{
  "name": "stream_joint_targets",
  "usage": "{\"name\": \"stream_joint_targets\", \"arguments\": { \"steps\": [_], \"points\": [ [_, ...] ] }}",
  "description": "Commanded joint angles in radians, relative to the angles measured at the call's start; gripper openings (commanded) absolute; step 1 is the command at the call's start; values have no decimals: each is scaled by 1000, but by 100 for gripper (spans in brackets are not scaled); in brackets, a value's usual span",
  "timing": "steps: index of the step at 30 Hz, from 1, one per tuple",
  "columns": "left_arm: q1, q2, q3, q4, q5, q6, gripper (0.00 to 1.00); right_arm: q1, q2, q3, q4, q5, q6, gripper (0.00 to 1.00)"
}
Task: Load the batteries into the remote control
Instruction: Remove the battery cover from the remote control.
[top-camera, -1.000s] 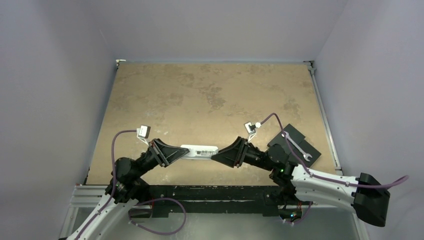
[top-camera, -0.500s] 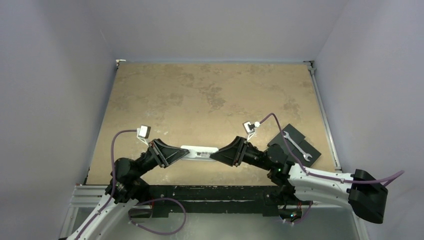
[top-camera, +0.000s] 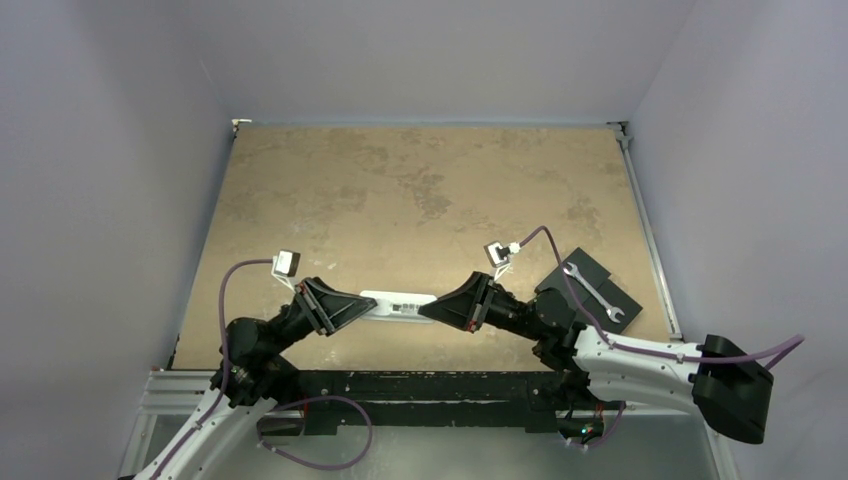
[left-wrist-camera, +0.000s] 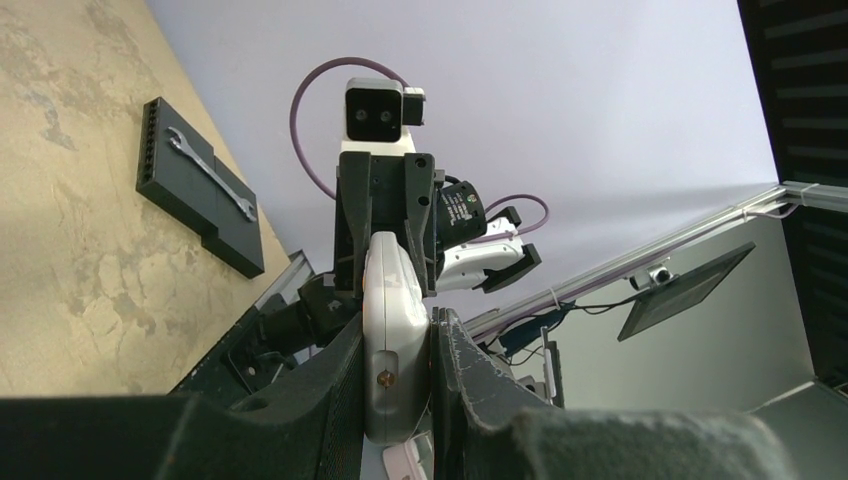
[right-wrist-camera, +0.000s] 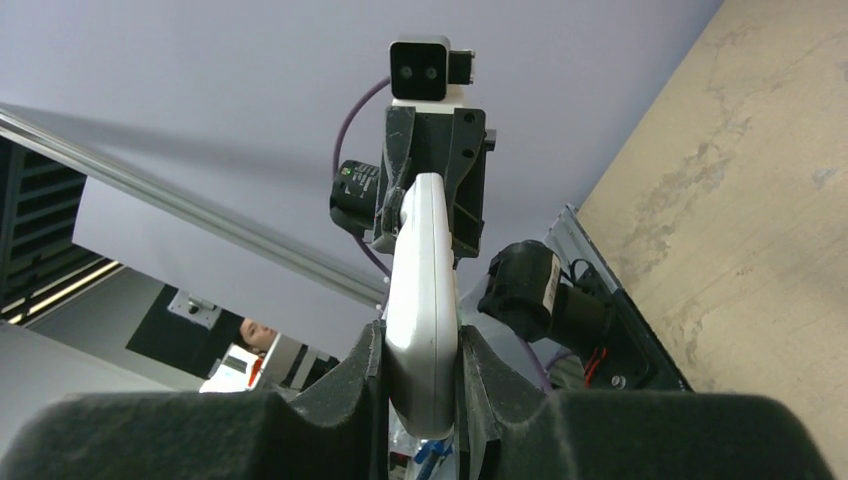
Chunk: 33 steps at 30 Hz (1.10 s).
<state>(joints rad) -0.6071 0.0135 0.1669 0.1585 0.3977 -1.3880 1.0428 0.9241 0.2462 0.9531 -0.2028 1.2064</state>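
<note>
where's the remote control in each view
top external: remote control low centre, spanning between both arms' jaws.
left wrist: remote control bottom centre, edge-on between the jaws.
right wrist: remote control bottom centre, edge-on between the jaws.
Shared landmark: the tan table.

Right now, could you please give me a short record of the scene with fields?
remote control: held between both hands, over the near part of the table
left hand: shut on its left end
right hand: shut on its right end
batteries: not seen in any view
wrench: lying on dark block, right side
</note>
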Motion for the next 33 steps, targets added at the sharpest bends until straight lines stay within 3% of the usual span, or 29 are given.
{"name": "stream_joint_targets", "arguments": {
  "steps": [1, 3, 9, 14, 21, 33],
  "points": [
    [4, -4, -10, -6, 24, 12, 0, 6, -9, 21, 32, 18, -4, 0],
    [4, -2, -7, -22, 24, 14, 4, 6, -20, 18, 23, 24, -5, 0],
    [4, 1, 17, -83, 22, 40, 33, 6, -70, 24, -52, 36, -31, 0],
    [4, 16, 36, -126, 40, 80, 44, 6, -97, 41, -135, 24, -64, 0],
    [4, 47, 48, -118, 90, 115, 49, 6, -96, 41, -179, -3, -78, 0],
    [4, 133, 87, -65, 211, 155, 47, 6, -74, 65, -232, -53, -101, 0]
  ]
}}
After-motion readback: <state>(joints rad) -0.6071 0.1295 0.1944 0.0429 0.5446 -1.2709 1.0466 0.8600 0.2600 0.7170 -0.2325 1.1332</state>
